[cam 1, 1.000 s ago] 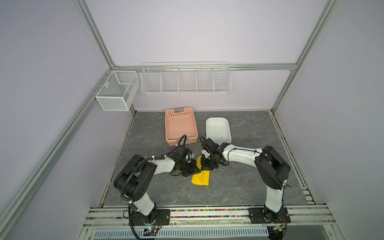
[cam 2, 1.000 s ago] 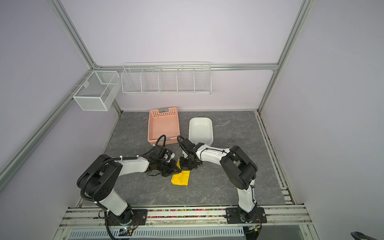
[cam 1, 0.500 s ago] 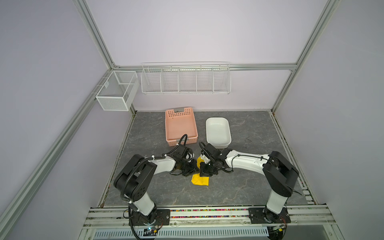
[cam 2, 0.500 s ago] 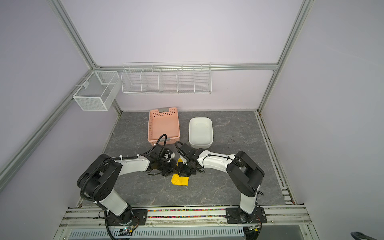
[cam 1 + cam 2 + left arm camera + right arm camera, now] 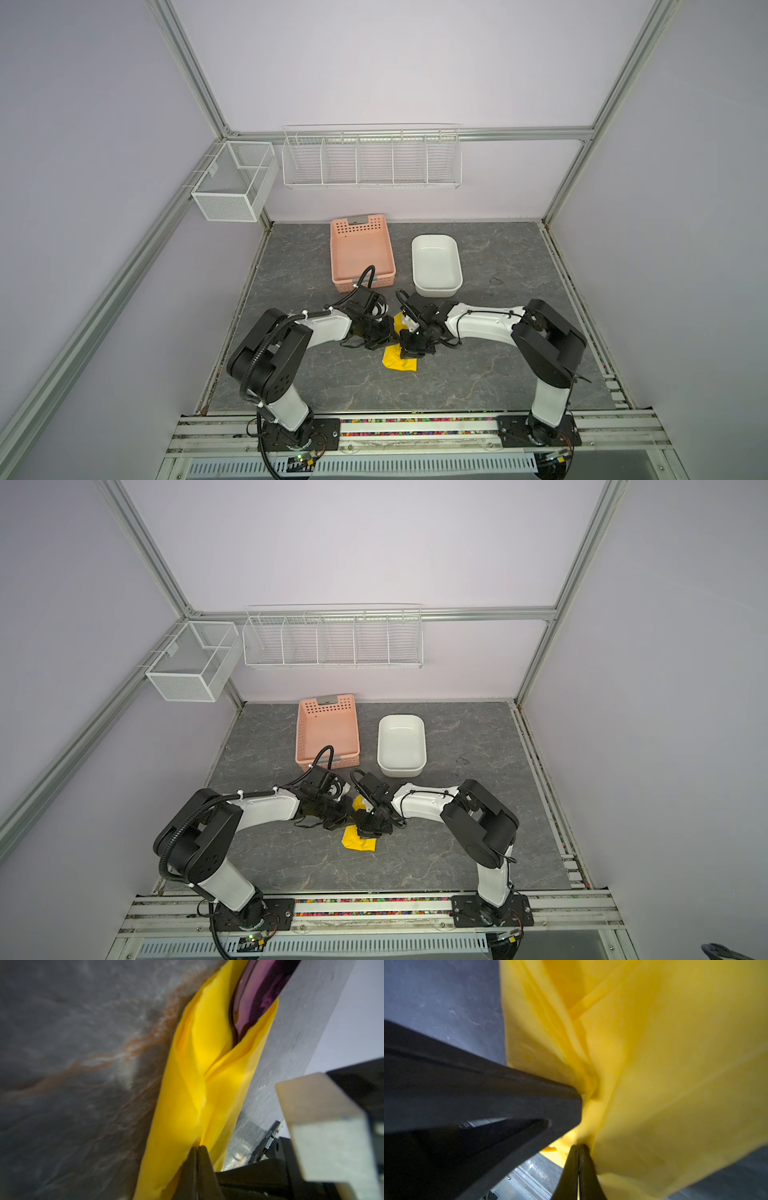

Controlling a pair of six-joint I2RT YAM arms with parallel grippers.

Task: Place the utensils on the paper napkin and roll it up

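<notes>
The left gripper (image 5: 196, 1148) has its two dark fingers pressed flat together, with no gap between them. They pinch a fold of the paper napkin (image 5: 187, 1095) near the middle of its length. The right gripper (image 5: 578, 1146) is likewise closed to a thin seam, and a sliver of yellow shows between its fingers where it nips the paper napkin (image 5: 654, 1084). In the right wrist view a broad dark wedge, apparently part of the other arm's hand, also pushes into the bunched paper.

The napkin is no flat sheet: it is gathered into a long, creased wrap. From its far open end pokes the shiny purple head of one of the utensils (image 5: 259, 991). Which piece it is cannot be told, and the other utensils are hidden.

In both top views the left gripper (image 5: 384, 337) and right gripper (image 5: 410, 351) meet tip to tip over the napkin (image 5: 400, 362) near the middle of the grey table (image 5: 478, 374). The pink basket (image 5: 360, 225) and white tub (image 5: 436, 287) stand apart behind them.
</notes>
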